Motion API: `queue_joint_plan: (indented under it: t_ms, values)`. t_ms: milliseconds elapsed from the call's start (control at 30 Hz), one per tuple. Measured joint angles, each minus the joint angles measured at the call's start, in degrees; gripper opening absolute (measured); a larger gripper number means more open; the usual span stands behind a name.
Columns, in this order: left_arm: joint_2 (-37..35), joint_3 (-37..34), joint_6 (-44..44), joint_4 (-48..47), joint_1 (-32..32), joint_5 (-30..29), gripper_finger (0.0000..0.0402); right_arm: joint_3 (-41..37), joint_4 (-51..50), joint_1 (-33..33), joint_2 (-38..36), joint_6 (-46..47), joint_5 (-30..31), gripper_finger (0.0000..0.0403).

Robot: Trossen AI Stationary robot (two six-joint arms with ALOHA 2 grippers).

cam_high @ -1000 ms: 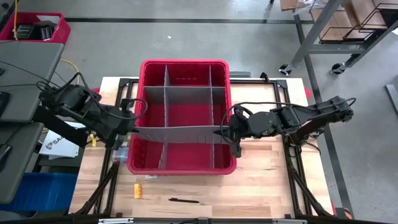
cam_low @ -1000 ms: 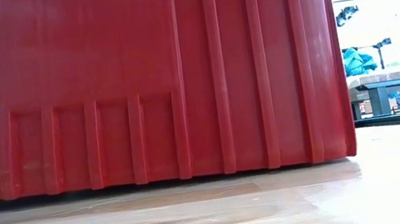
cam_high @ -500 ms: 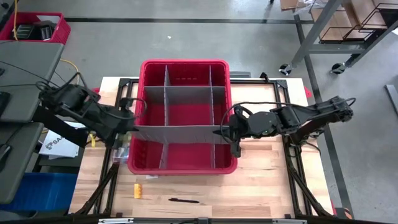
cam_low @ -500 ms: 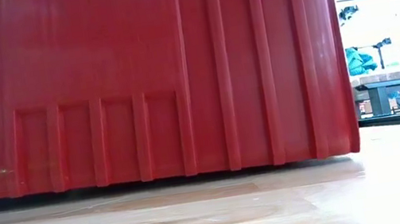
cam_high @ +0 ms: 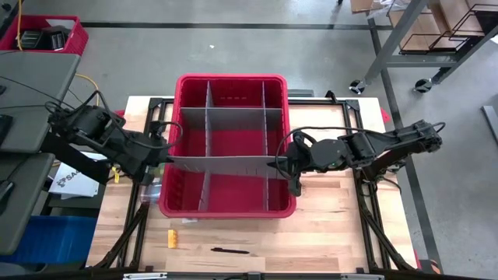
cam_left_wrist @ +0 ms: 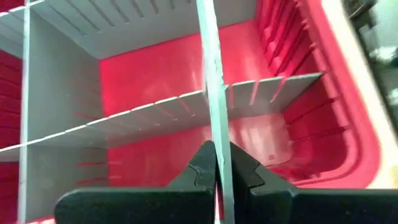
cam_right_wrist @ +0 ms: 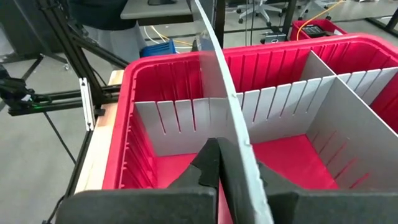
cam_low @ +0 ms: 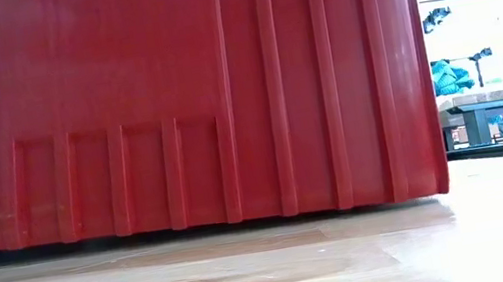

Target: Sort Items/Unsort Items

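Standing by the table, I took the red bin (cam_high: 233, 85) as my landmark. At its left wall the left gripper (cam_high: 161, 159) had its fingers pinched shut on one end of a long grey divider (cam_high: 222, 163) that ran across the bin from wall to wall. In the left wrist view that thin sheet sat edge-on between the closed pads, with the other grey partitions (cam_left_wrist: 155, 106) and the bare red floor below it. At the bin's right wall the right gripper (cam_high: 286, 165) was clamped shut on the divider's other end. None of the compartments I could see held anything.

The items themselves lay outside the bin, on the wooden table in front of its near wall: a small yellow block (cam_high: 173, 237) toward the left, and a thin dark pen (cam_high: 230, 250) just right of it, apart from each other and from the bin.

The risk, as I judged it, lay in the shared grip. If one arm had pulled harder or higher than the other, the thin sheet could have bowed, slipped from a pinch, or jammed in the slots. A snagged divider might also have dragged the whole bin toward the loose pieces in front of it.
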Motion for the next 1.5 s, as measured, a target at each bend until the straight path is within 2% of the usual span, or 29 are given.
queue_joint_plan:
  t_ms: [100, 400, 733, 933, 1267, 1500]
  values:
    - [-0.09, 0.1, -0.76, 0.52, 0.0, 1.8, 0.0, 0.0, 0.09, 0.0, 0.0, 0.03, -0.03, 0.0]
    - [-0.37, 0.1, 0.14, -0.08, -0.02, 0.67, 0.0, 0.0, 0.25, 0.02, 0.02, 0.02, -0.04, 0.0]
    - [-1.74, 0.04, -1.79, 0.17, 0.01, 2.34, 0.0, 0.0, 0.44, 0.0, 0.07, 0.37, -0.19, 0.0]
    - [-1.97, -0.01, -1.83, 1.04, 0.02, 1.77, 0.0, 0.01, -3.94, 0.02, 0.07, 3.49, 0.07, 0.0]
    - [-1.95, -0.01, -2.3, 0.9, 0.02, 1.22, 0.0, -0.11, -4.0, -1.14, 0.07, -2.76, 0.72, 0.0]
    - [-1.93, 0.02, -2.84, 1.08, 0.02, -0.68, 0.0, -0.24, -4.47, -1.24, 0.09, -6.63, 7.32, 0.0]
